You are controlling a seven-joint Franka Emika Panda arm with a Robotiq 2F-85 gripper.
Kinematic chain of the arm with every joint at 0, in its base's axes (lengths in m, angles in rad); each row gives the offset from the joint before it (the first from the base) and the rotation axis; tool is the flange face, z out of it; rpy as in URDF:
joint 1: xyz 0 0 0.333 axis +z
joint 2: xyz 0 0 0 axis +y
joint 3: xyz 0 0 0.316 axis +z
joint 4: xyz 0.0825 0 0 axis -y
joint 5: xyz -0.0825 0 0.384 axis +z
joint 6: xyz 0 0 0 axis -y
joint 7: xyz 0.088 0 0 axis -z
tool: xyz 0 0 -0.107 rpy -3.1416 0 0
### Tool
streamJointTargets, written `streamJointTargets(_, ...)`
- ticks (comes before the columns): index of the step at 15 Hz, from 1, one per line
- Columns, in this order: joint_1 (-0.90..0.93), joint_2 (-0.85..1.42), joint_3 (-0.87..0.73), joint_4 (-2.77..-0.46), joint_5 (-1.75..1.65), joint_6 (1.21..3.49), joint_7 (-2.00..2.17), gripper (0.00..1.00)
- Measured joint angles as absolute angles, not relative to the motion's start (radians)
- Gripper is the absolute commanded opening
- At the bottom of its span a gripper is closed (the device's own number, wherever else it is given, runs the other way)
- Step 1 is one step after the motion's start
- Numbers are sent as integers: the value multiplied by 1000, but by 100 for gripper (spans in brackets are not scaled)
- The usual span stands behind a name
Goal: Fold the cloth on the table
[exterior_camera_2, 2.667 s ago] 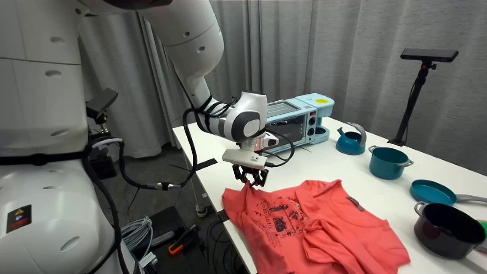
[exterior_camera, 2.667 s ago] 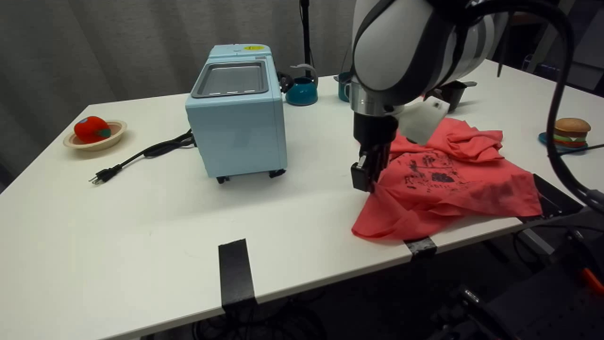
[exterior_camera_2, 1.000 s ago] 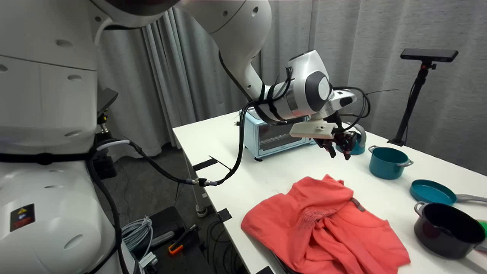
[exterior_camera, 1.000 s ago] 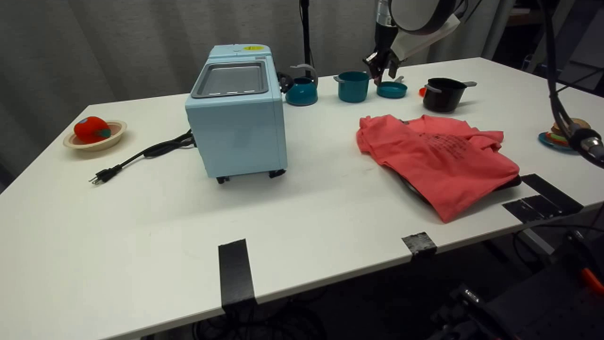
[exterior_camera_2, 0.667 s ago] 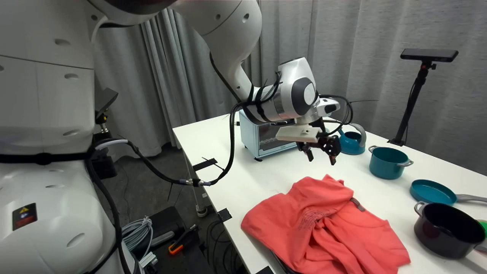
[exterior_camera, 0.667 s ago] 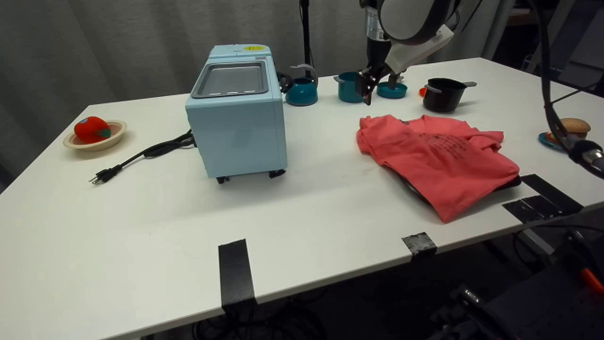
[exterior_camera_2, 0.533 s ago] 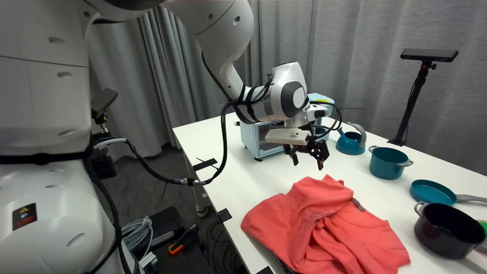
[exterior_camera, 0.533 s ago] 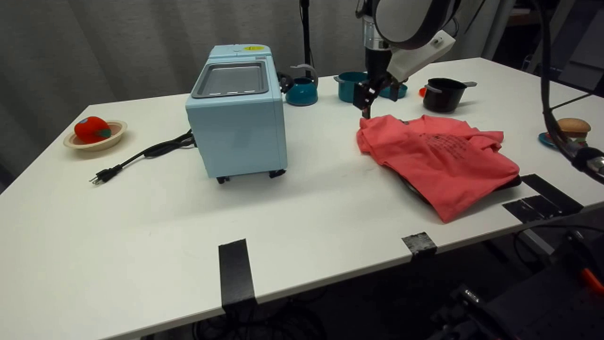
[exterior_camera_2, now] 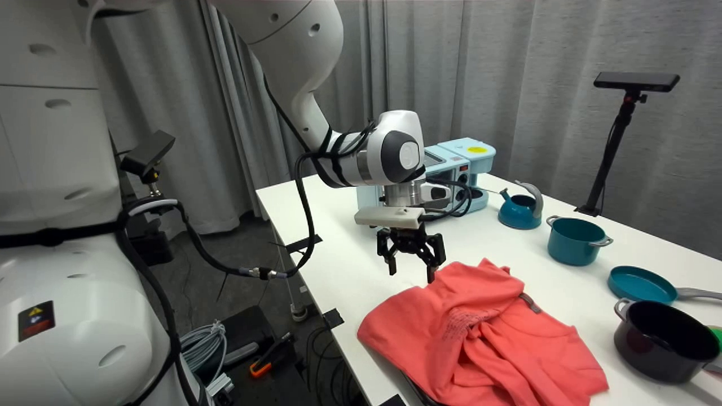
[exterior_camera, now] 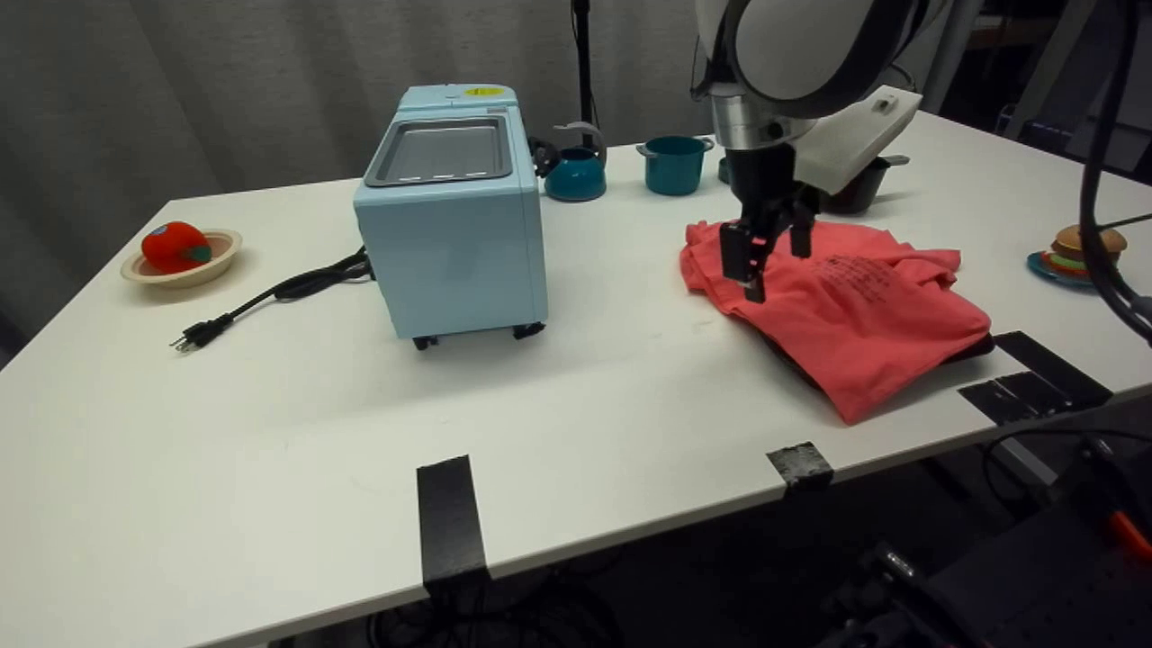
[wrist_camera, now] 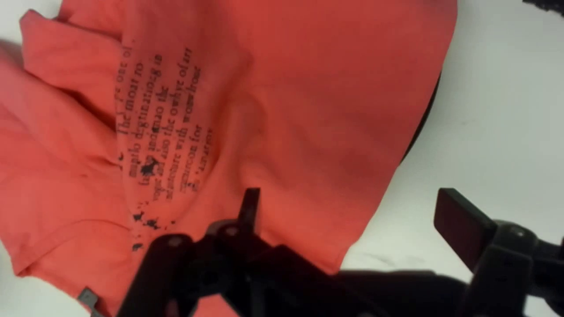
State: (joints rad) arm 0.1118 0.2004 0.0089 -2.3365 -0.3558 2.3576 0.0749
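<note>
The cloth (exterior_camera: 855, 337) is a red T-shirt, folded over so its printed text shows only partly. It lies loosely on the white table (exterior_camera: 558, 423), wrinkled at the collar side. In an exterior view its grey collar label (exterior_camera_2: 529, 303) shows. My gripper (exterior_camera: 778, 267) hangs above the edge of the shirt, pointing down, wide open and holding nothing. Seen from the wrist, the gripper (wrist_camera: 348, 193) has its left finger over the shirt (wrist_camera: 308, 110) and its right finger over bare table, with the hem running between them. I cannot tell the exact height above the cloth.
A dark flat object (exterior_camera: 972, 349) sticks out from under the shirt. A light-blue oven (exterior_camera: 459, 234) stands beside it. Teal kettle (exterior_camera_2: 519, 211), teal pot (exterior_camera_2: 575, 242), teal pan (exterior_camera_2: 642, 283) and black pot (exterior_camera_2: 660, 341) stand behind. A toy burger (exterior_camera: 1075, 247) sits at the right.
Earlier my gripper held a shirt corner; that part now lies folded over, released. Since then the gripper has come from the back toward the front, over the shirt's edge, and opened wider.
</note>
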Motion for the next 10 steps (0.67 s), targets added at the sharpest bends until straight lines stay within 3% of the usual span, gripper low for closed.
streamJointTargets(10, 112, 215, 35, -2447, -358, 2336, -4, 96)
